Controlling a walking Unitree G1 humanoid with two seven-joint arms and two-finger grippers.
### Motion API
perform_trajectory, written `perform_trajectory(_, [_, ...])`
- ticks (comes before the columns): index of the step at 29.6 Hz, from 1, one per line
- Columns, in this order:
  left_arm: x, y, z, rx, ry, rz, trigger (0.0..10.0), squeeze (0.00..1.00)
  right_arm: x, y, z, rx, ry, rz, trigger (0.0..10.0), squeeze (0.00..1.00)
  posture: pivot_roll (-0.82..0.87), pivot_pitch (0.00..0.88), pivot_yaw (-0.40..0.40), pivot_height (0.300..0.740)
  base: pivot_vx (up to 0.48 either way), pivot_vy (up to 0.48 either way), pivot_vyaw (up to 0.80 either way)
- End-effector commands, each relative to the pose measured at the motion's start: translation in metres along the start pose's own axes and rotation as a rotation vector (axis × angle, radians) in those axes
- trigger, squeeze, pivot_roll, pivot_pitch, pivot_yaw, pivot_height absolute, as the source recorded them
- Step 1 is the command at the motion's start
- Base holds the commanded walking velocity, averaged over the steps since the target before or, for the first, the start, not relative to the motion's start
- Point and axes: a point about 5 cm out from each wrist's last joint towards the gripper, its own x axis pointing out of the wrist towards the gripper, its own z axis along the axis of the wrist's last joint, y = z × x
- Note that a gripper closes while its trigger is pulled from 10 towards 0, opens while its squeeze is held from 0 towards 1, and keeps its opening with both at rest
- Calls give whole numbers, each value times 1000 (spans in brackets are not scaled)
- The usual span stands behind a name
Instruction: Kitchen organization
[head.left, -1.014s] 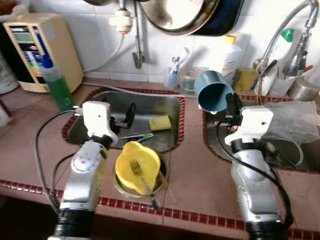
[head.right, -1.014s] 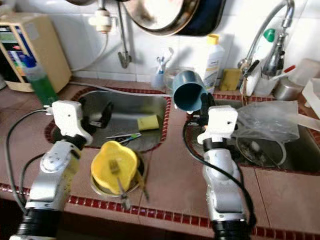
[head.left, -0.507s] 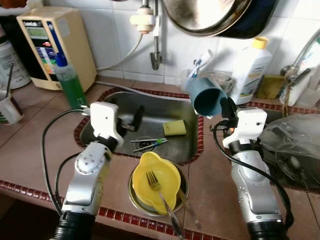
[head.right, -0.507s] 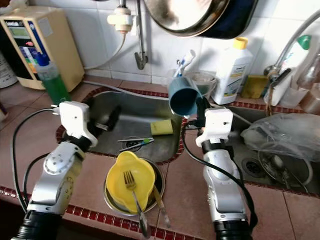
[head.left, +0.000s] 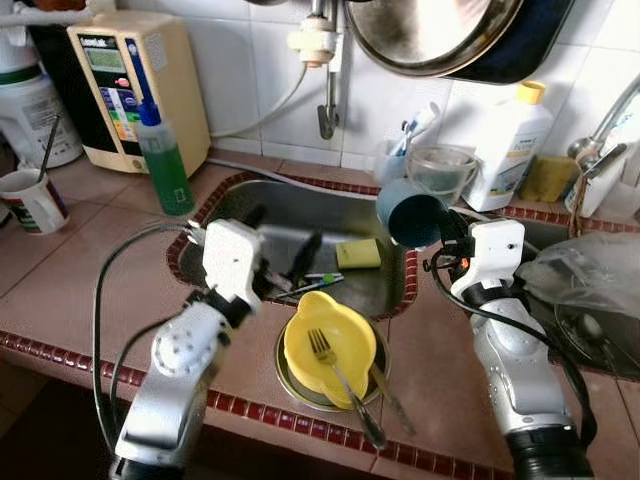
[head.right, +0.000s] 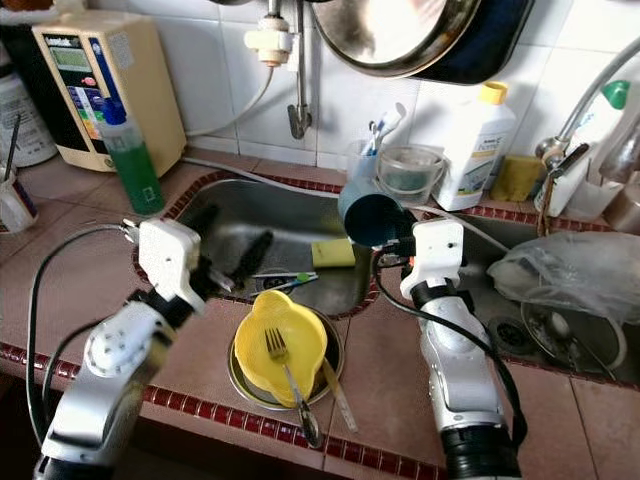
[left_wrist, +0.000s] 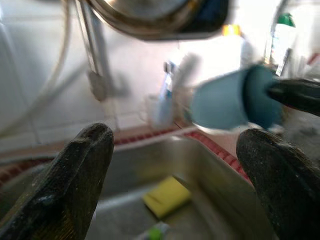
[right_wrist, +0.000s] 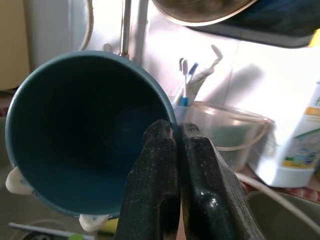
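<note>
Pinching the rim of a blue plastic cup (head.right: 368, 215), the right gripper (head.right: 398, 243) holds it tipped over the steel sink (head.right: 240, 225); left gripper (head.right: 232, 250), fingers spread, hovers above the sink near a yellow sponge (head.right: 331, 252).

head cams down, wrist cams close
</note>
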Motion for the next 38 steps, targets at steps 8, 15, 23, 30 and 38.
perform_trajectory(8, [-8,-21,9,-25,19,-81,10000,0,16,-3,3,15,0,24,10000,0,-43,184,23,740,0,0,0])
perform_trajectory(15, [-12,-27,15,-38,27,-106,10000,0,27,6,1,61,13,88,10000,0,-28,203,35,740,0,0,0])
perform_trajectory(23, [-12,-29,22,-45,32,-116,10000,0,34,20,0,95,17,211,10000,0,-19,207,37,740,0,0,0])
perform_trajectory(30, [-11,-30,24,-52,32,-114,10000,0,38,25,4,118,11,294,10000,227,-18,205,33,740,0,0,0])
perform_trajectory(38, [-10,-30,25,-55,32,-110,10000,0,37,24,0,130,29,320,10000,1000,-15,204,29,740,0,0,0])
